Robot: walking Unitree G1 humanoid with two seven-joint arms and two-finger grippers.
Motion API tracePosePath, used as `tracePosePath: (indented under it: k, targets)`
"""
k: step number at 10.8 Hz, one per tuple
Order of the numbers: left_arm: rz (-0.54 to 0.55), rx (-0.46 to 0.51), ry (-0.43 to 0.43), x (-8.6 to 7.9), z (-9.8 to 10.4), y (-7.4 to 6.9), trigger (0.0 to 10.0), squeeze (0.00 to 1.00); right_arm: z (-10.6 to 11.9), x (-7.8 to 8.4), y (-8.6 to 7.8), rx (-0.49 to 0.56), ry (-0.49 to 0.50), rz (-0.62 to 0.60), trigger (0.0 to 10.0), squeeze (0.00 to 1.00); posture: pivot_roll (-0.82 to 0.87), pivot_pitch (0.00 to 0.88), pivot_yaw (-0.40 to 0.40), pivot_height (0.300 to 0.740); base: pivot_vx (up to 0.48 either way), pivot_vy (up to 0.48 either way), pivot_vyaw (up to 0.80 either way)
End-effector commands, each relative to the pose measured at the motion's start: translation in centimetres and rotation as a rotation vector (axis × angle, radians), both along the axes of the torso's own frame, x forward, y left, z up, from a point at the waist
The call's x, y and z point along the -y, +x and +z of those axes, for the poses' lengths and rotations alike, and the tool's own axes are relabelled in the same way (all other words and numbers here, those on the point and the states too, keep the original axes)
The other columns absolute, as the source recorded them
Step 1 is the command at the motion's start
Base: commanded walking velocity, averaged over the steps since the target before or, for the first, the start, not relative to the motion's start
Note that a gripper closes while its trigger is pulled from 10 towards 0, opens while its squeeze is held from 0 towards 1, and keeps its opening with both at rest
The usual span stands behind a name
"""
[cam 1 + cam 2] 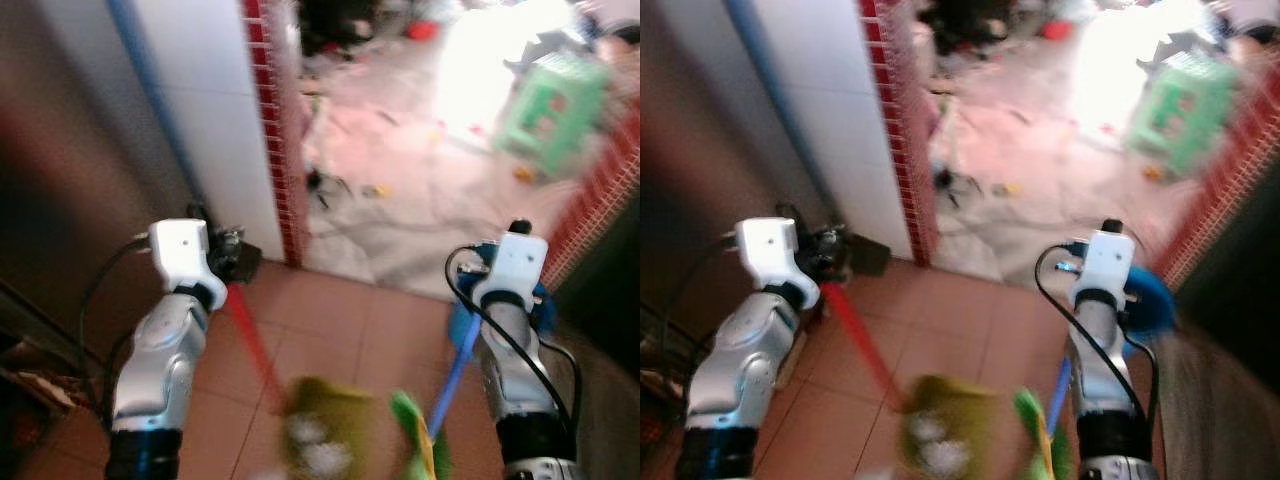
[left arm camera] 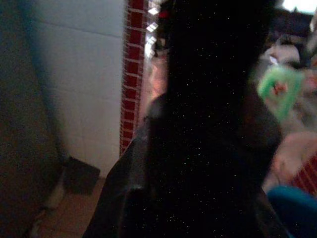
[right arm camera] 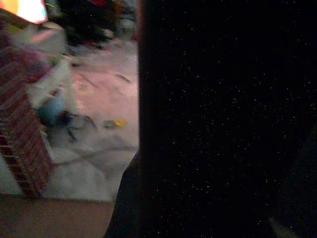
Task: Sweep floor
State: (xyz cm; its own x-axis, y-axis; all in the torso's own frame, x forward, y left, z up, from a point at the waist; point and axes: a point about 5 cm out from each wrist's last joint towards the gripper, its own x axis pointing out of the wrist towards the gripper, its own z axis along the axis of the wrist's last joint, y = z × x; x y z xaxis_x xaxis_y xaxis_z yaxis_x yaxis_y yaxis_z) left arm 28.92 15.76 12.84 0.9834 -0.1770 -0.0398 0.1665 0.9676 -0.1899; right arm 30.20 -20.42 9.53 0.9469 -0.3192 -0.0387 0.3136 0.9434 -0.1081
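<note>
The terracotta tiled floor (image 1: 330,330) gives way past a red-tiled wall edge (image 1: 270,130) to a pale, litter-strewn floor (image 1: 400,190) where a green plastic stool (image 1: 552,108) stands. The left claw (image 1: 228,258) is at the top of a red handle (image 1: 255,345) running down to a blurred yellow-green dustpan (image 1: 325,420). The right claw (image 1: 500,300) is by a blue broom handle (image 1: 452,375) beside green bristles (image 1: 412,435). Both claws are closed on the handles.

Left arm (image 1: 165,340), right arm (image 1: 515,340) raised forward
</note>
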Motion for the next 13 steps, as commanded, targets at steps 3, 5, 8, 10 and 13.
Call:
tracePosePath:
  k: [3, 5, 8, 10, 13]
  targets:
    - [0.032, 0.016, 0.004, -0.79, 0.4, 0.09, 10.0, 0.0, -0.59, -0.59, -0.08, -0.032, -0.036, 0.025, 10.0, 0.0, -0.06, 0.0, 0.069, 0.74, 0.235, 0.0, -0.8]
    - [0.03, 0.007, 0.001, -0.85, 0.15, 0.08, 10.0, 0.0, -0.67, -0.75, -0.08, -0.031, -0.033, 0.032, 10.0, 0.0, -0.06, 0.0, 0.068, 0.74, 0.0, 0.0, -0.4]
    - [0.022, 0.001, -0.006, -0.68, -0.02, 0.11, 10.0, 0.0, -0.73, -0.91, -0.1, -0.03, -0.021, 0.042, 10.0, 0.0, -0.06, 0.0, 0.066, 0.74, 0.0, 0.272, -0.27]
    - [0.022, -0.004, -0.014, -0.58, -0.14, 0.14, 10.0, 0.0, -0.64, -0.76, 0.01, -0.028, -0.029, 0.044, 10.0, 0.0, -0.07, 0.0, 0.062, 0.74, 0.0, 0.48, -0.8]
    - [0.015, 0.0, -0.011, -0.39, -0.15, 0.19, 10.0, 0.0, -0.12, -0.63, 0.14, -0.003, -0.076, 0.049, 10.0, 0.0, -0.07, 0.0, 0.057, 0.74, 0.0, 0.48, -0.73]
